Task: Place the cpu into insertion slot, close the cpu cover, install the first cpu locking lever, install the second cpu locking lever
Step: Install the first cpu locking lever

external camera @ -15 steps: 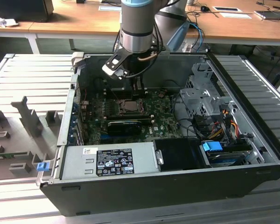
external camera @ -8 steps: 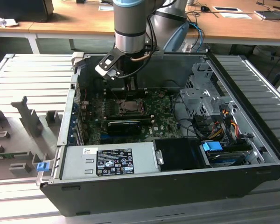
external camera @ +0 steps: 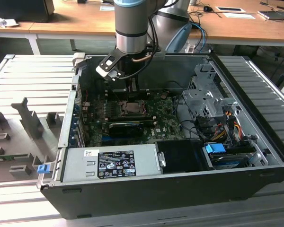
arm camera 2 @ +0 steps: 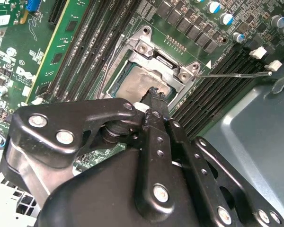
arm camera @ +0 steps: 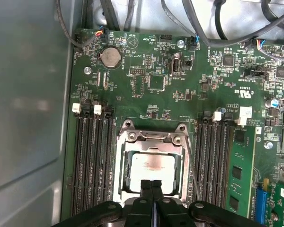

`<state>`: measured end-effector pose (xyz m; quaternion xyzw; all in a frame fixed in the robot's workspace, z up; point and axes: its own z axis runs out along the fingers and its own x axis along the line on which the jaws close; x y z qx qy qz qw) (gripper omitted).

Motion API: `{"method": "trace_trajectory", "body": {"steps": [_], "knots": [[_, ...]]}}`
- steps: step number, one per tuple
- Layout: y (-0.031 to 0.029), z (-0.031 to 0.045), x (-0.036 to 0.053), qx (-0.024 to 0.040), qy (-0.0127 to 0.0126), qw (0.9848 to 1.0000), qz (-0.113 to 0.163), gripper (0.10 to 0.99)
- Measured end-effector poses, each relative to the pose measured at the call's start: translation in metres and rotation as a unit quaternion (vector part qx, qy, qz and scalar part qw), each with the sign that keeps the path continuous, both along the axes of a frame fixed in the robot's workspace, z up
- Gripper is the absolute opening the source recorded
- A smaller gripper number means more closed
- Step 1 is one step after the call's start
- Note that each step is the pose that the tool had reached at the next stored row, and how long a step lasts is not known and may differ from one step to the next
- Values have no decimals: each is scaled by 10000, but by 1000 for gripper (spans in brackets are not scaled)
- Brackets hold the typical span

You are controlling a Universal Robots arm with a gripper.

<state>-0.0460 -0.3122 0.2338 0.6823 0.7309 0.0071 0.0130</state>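
A: Gripper (arm camera: 152,185) pinched tight on nothing, why?
B: Likely to push with. Its tip sits at the cpu cover's (arm camera: 151,140) edge, with the cpu (arm camera: 154,163) seated inside that frame.
A: Anything extra in the second wrist view?
B: A thin locking lever (arm camera 2: 236,74) jutting free beside the cover, seemingly unlatched.

One cpu (arm camera: 154,165), one cpu cover (arm camera: 149,143) (grey)
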Motion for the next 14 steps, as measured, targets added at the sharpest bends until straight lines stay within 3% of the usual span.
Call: {"method": "trace_trajectory", "body": {"steps": [9, 14], "knots": [[1, 79, 0, 1, -1, 10000, 0, 106], [1, 182, 0, -1, -1, 10000, 0, 106]]}}
